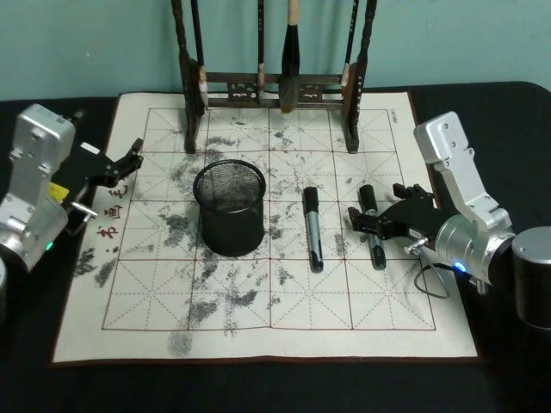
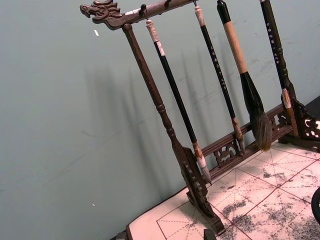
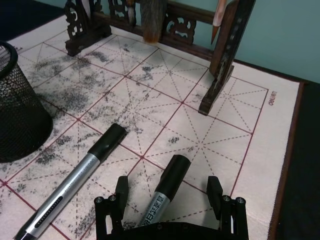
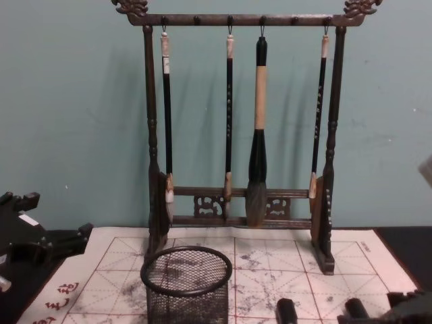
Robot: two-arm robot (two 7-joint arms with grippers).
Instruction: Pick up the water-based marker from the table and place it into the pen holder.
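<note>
1. Black-capped and silver-barrelled, the water-based marker lies flat on the ink-stained felt mat, just right of a second marker.
2. The right pincer straddles it, fingers apart and not clamped.
3. The black wire-mesh pen holder stands upright farther left.
4. The left pincer, fingers apart, hangs at the mat's left edge above the dark table.

Right wrist view, right edge: you can read the red brand mark "deli", printed sideways on the border of the mat. Lower centre: the marker barrel bears black Chinese characters, not legible. Head view, left margin of the mat: a column of red Chinese characters, too small for you to read.
</note>
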